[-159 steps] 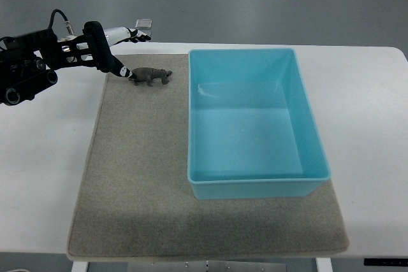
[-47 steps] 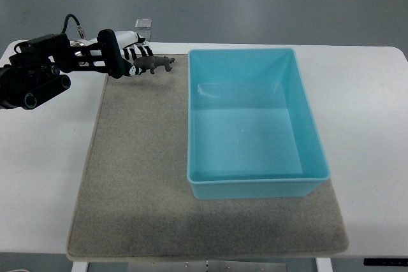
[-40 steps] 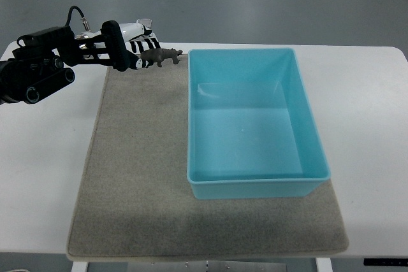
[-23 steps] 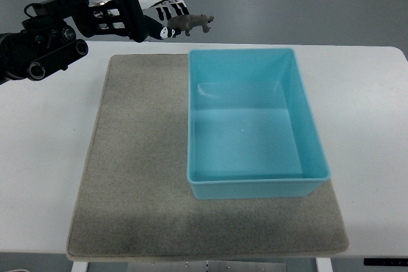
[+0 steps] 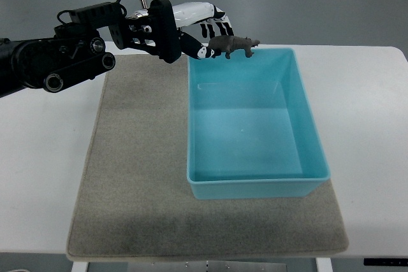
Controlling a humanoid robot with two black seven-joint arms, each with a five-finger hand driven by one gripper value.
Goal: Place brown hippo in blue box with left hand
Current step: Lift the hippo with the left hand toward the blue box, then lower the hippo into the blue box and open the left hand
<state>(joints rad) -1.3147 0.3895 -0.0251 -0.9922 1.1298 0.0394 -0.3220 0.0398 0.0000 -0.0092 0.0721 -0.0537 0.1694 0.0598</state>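
My left hand (image 5: pixel 207 41) comes in from the left edge and is shut on the brown hippo (image 5: pixel 234 45). It holds the hippo in the air over the far rim of the blue box (image 5: pixel 317 138), near the box's back left corner. The hippo's head points right. The box is open, with nothing showing inside it, and stands on the right half of a grey mat (image 5: pixel 137 164). The right arm is not in view.
The grey mat lies on a white table (image 5: pixel 44 157). The black left forearm (image 5: pixel 60 58) stretches over the table's back left part. Grey floor lies beyond the table's far edge.
My left hand took hold of the hippo on the mat's far edge, lifted it and carried it right. It now hangs over the box's far rim.
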